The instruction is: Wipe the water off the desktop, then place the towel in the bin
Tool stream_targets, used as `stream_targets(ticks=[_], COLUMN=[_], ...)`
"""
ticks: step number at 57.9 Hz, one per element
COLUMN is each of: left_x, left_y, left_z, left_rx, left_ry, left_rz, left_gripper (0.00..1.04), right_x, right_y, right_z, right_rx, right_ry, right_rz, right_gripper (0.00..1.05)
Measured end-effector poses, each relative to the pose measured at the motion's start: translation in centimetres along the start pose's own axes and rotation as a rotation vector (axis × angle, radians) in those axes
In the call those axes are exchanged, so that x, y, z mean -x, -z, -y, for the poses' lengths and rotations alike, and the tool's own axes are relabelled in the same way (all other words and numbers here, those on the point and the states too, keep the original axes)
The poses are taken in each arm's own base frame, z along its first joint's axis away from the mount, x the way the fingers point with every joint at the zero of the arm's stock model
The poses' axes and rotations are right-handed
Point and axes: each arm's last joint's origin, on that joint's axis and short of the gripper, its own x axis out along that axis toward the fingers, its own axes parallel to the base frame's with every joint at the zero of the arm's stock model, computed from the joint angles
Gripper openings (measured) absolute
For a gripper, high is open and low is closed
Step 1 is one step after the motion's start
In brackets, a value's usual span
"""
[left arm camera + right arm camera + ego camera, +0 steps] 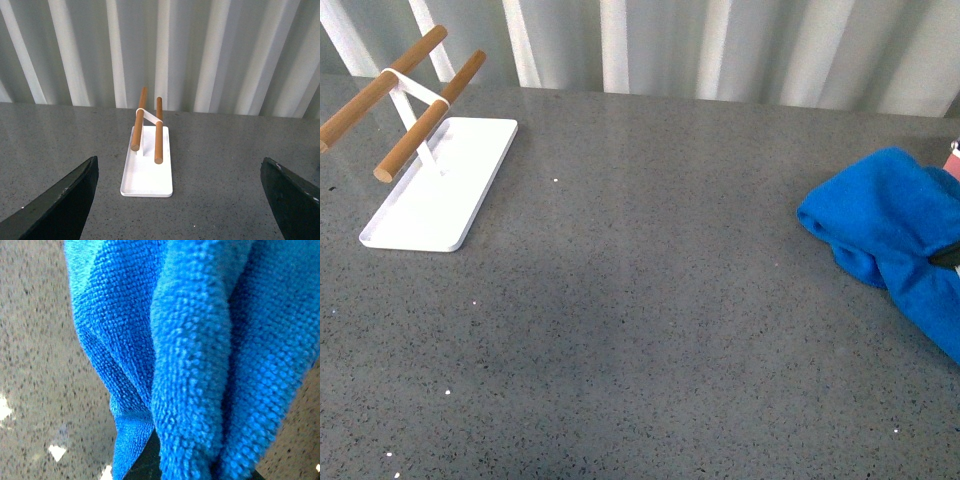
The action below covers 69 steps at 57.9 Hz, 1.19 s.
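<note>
Front view: towel (885, 225) recorded bunched at the far right of the tabletop (650, 300), grasped by the right tool (948, 257).
Only a dark sliver of that tool was seen, buried in the blue folds; in the right wrist view the folds were gathered toward it. A salmon-pink corner of the bin (953, 152) was noted just behind the towel, at the frame edge. The left tool (178, 161) was observed released, fingers spread wide, facing the white tray (147, 182) with its wooden rods (159, 131), well apart from the towel.
</note>
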Motion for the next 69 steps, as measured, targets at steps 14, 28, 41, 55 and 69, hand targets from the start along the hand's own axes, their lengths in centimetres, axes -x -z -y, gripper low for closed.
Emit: stream_targets(ticks=[14,28,41,55,69], left_x=[0.0,0.0,0.0,0.0,0.0], left_y=[0.0,0.0,0.0,0.0,0.0], left_z=[0.0,0.0,0.0,0.0,0.0], left_rx=[0.0,0.0,0.0,0.0,0.0], left_ry=[0.0,0.0,0.0,0.0,0.0], left_rz=[0.0,0.0,0.0,0.0,0.0], left_gripper=[0.98,0.98,0.98,0.98,0.98], right_x=[0.5,7.7,16.4,20.4,19.9], right_y=[-4.5,-11.3,-13.9,-11.4,-6.2], right_z=[-0.7,0.6,3.2,7.3,10.8], right_rx=[0.039,0.073,0.084,0.016,-0.103], right_ry=[0.02,0.114,0.246,0.369,0.422], right_rz=[0.112,0.343,0.5,0.497,0.42], right_gripper=[0.04,0.04,0.04,0.04,0.04])
